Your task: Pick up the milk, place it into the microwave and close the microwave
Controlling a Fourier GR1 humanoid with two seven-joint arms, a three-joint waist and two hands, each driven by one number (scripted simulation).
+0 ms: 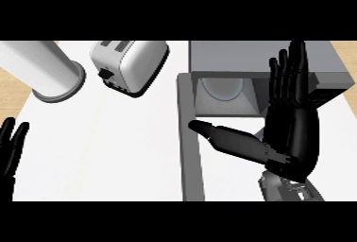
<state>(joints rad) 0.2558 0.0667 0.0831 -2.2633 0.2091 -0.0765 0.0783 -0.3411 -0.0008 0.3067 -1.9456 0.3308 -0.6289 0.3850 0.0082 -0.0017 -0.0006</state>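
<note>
My left hand (12,146) sits at nine o'clock by the edge of the view, fingers straight and up, resting out of the way and holding nothing. At eleven o'clock a tall white cylinder (43,69) stands on the white surface (105,151), and just right of it, at twelve, a toaster (130,64) lies angled, slots up; both are well apart from my work, so I judge them bystanders.

Right of centre the microwave (258,56) stands open, its door (191,142) swung out towards me along six o'clock. Inside the cavity a pale rounded shape (225,88) shows; I take it for the turntable plate, though it could be the milk's top, I cannot tell. No milk carton is plainly visible anywhere.

My right hand (289,127) at three o'clock is spread, fingers straight towards the cavity, thumb out across the opening, pinching nothing. I read that as ready to grasp the milk carton.
</note>
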